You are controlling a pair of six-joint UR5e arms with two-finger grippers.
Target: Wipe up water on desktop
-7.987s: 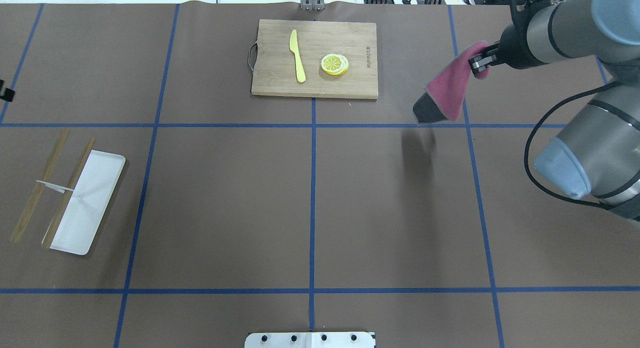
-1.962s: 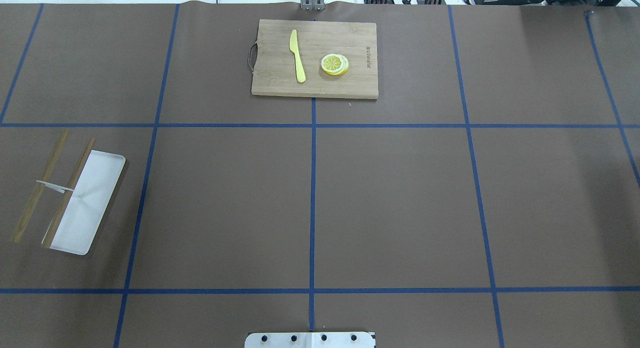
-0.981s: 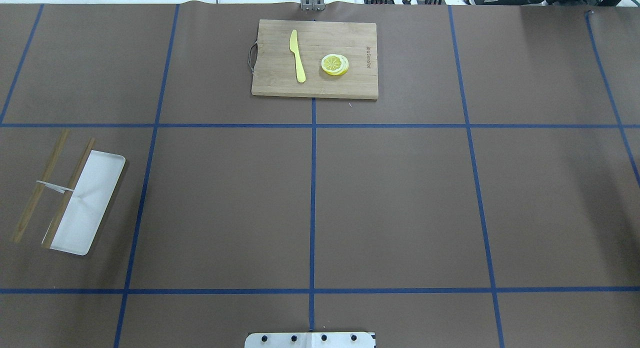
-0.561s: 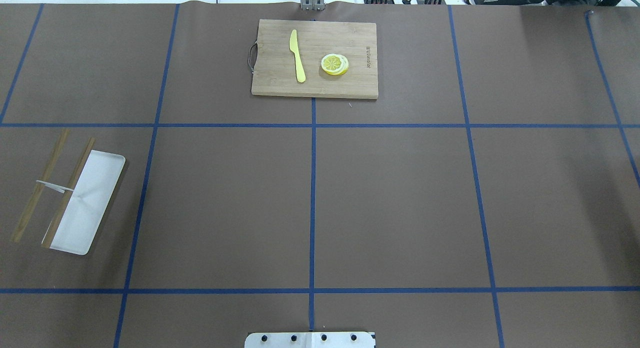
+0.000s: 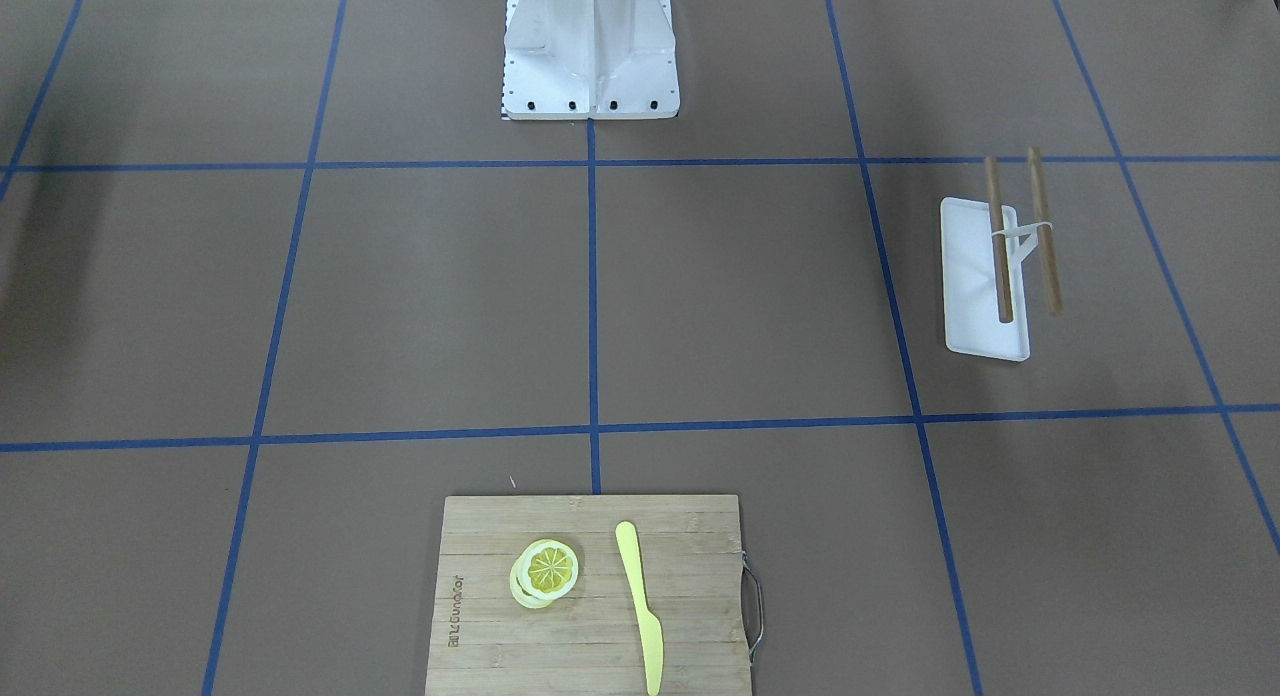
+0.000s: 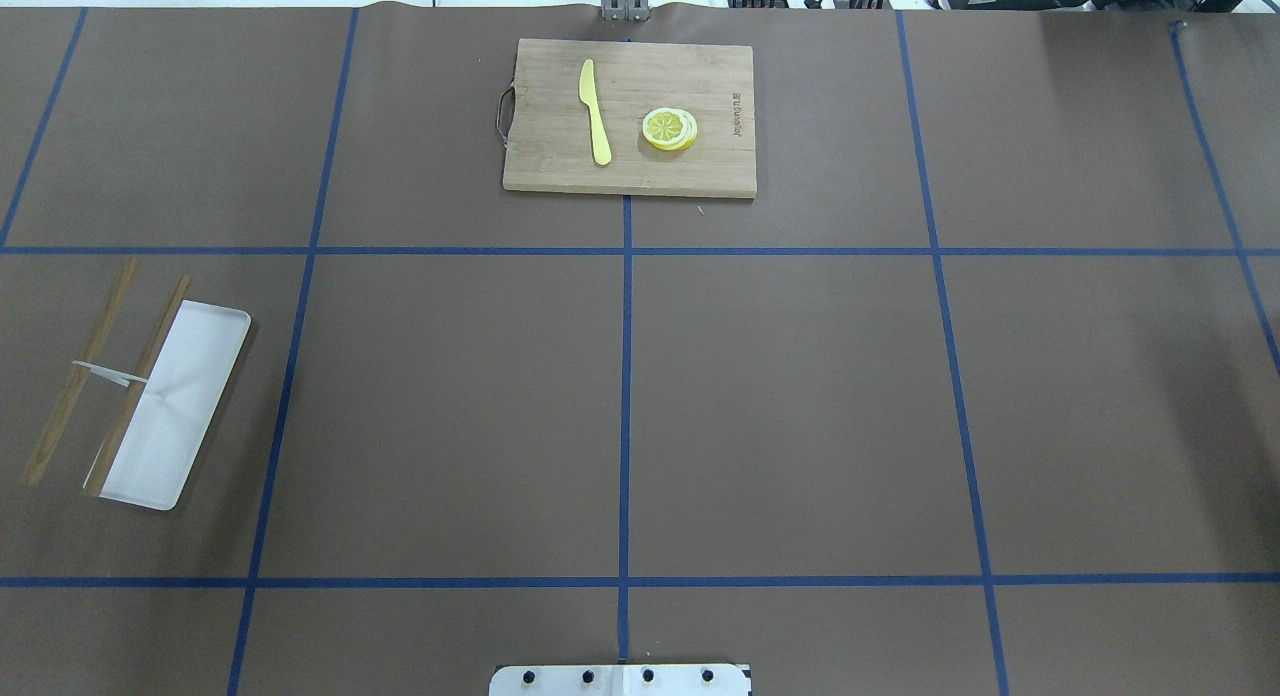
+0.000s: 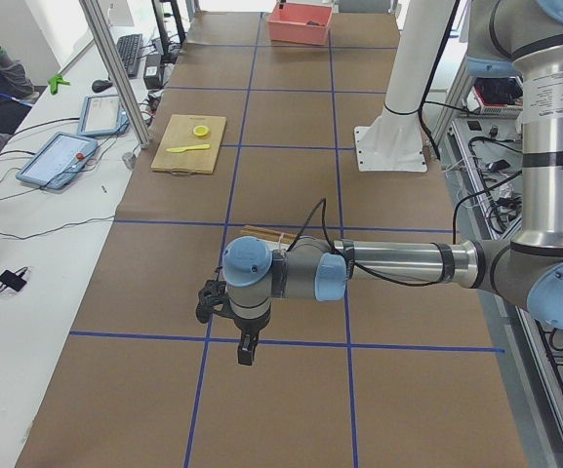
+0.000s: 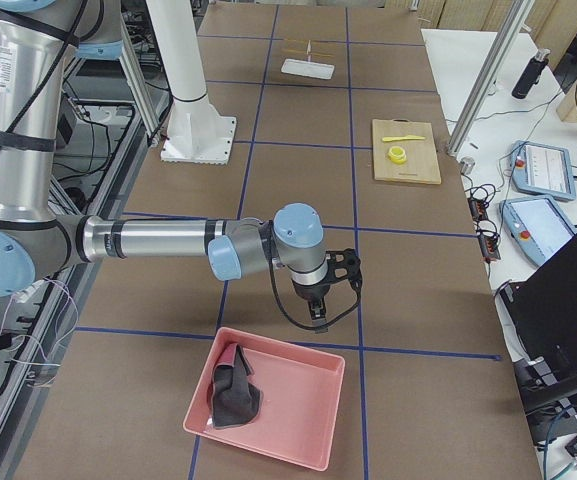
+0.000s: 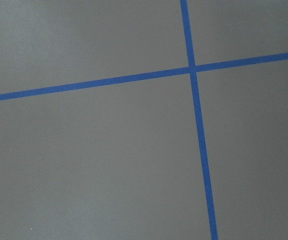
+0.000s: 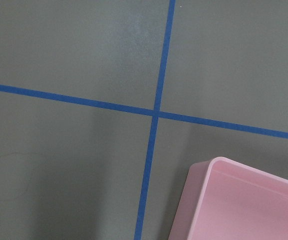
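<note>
The brown desktop (image 6: 800, 406) with its blue tape grid shows no visible water. The pink and grey cloth (image 8: 233, 395) lies crumpled in a pink bin (image 8: 298, 425) at the table's right end. My right gripper (image 8: 318, 312) hangs above the desktop just beyond the bin's far rim; it shows only in the exterior right view, so I cannot tell if it is open. My left gripper (image 7: 247, 348) hangs over a tape line at the table's left end; it shows only in the exterior left view, so I cannot tell its state. Neither wrist view shows fingers.
A bamboo cutting board (image 6: 630, 116) with a yellow knife (image 6: 595, 111) and lemon slices (image 6: 669, 129) sits at the far middle. A white tray (image 6: 175, 406) with chopsticks (image 6: 135, 371) lies at the left. The bin's corner shows in the right wrist view (image 10: 243, 200).
Eight seconds ago my right gripper held the cloth above the table's far right in the overhead view; arm and cloth have left that view. Nothing has moved over the last two seconds.
</note>
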